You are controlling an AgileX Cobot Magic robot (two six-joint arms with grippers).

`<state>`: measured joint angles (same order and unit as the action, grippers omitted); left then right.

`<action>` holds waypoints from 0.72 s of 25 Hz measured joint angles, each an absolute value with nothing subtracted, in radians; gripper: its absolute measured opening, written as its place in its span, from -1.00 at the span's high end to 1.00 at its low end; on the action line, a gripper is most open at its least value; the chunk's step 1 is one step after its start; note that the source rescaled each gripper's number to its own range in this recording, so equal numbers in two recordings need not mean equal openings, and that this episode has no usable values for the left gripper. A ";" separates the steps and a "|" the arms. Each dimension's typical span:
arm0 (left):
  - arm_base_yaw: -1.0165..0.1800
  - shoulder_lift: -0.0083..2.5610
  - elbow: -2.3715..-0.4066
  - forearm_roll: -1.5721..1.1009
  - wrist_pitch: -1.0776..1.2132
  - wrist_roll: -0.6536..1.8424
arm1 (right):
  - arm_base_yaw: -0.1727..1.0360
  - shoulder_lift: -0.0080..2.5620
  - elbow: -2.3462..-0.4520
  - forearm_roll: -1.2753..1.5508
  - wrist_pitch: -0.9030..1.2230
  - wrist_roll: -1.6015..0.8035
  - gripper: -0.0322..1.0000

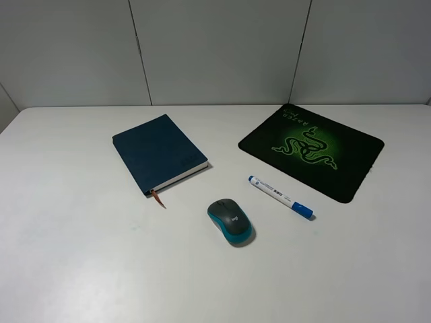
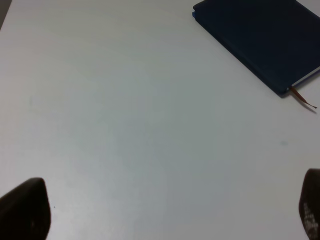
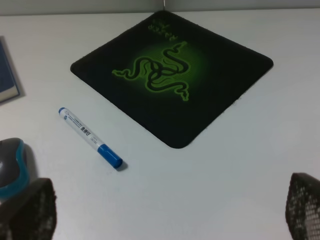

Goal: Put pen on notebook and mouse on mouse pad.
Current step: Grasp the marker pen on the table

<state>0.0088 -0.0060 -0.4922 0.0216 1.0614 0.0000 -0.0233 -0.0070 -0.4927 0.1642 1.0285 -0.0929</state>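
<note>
The dark navy notebook lies closed left of the table's middle, its reddish ribbon trailing toward the front. The black mouse pad with its green snake emblem lies at the right. Between them, nearer the front, rest the white pen with its blue cap and the grey-and-teal mouse, both on the bare table. Neither gripper appears in the high view. My left gripper is open over bare table, short of the notebook. My right gripper is open, short of the pen, mouse and pad.
The white table ends at a grey panelled wall behind the notebook and pad. A corner of the notebook shows in the right wrist view. Nothing else stands on the table.
</note>
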 joint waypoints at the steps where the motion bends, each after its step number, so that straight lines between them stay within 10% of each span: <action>1: 0.009 -0.006 -0.492 0.022 1.061 0.000 | -0.023 -0.007 -0.493 0.164 1.028 -0.093 -1.00; 18: 0.009 -0.006 -0.492 0.022 1.061 0.000 | -0.023 0.187 -0.631 0.192 1.065 -0.127 -1.00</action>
